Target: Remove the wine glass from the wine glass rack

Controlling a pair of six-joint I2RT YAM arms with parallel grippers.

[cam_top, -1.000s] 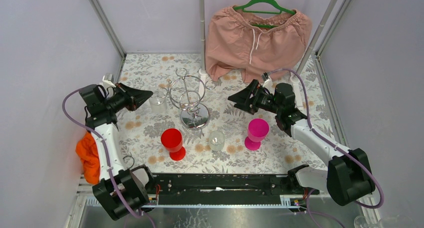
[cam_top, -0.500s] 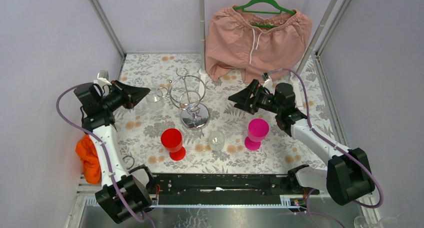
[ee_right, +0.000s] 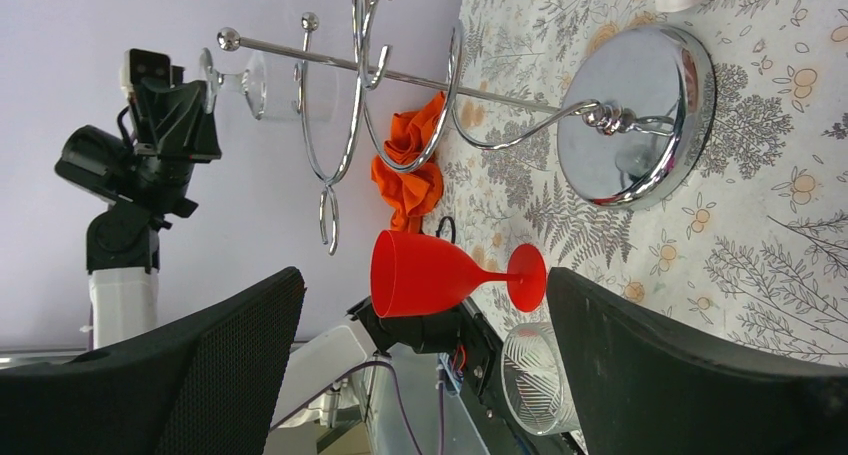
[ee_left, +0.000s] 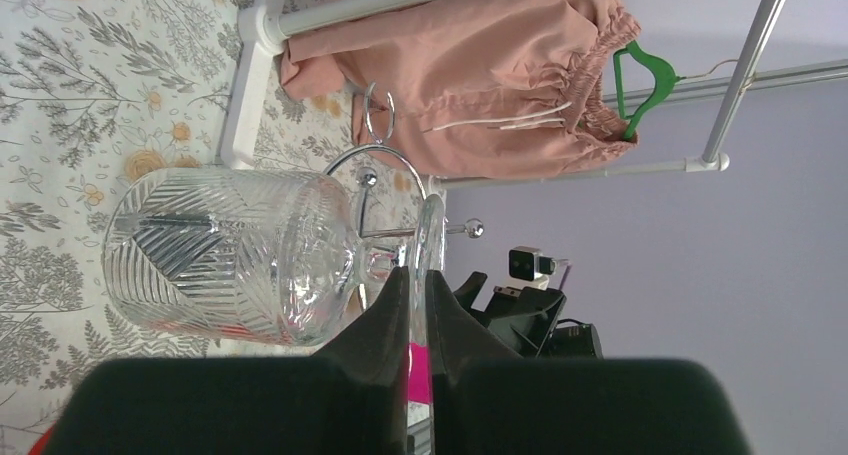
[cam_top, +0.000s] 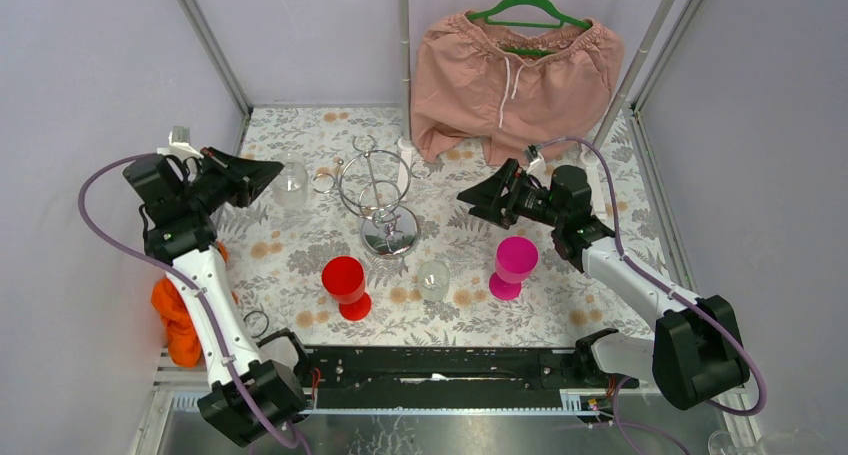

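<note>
Pink drawstring shorts (cam_top: 515, 75) on a green hanger (cam_top: 530, 5) hang behind the wine glass rack (cam_top: 378, 200). The rack stands upright on the floral table (cam_top: 300, 265), round chrome base down and curled hooks up. An orange cloth (cam_top: 175, 315) lies well to the rack's left, toward the near edge. The left gripper (cam_top: 272, 171) is left of the rack, its jaws almost together and pinching the foot of a clear wine glass (cam_top: 291, 183). The cut-glass bowl hangs mouth down above the table, off the hooks and apart from the rack. The right gripper (cam_top: 466, 201) is to the rack's right, jaws spread wide with nothing between them. In front of the rack stand a red goblet (cam_top: 345, 283), its bowl showing only its own red inside, and a clear patterned glass (cam_top: 433, 278). A magenta goblet (cam_top: 514, 265) stands farther right. A second ago the held glass was just beside the hooks; now the left arm has drawn back, carrying it farther left of the rack, while the right gripper and the standing glasses are where they were
</note>
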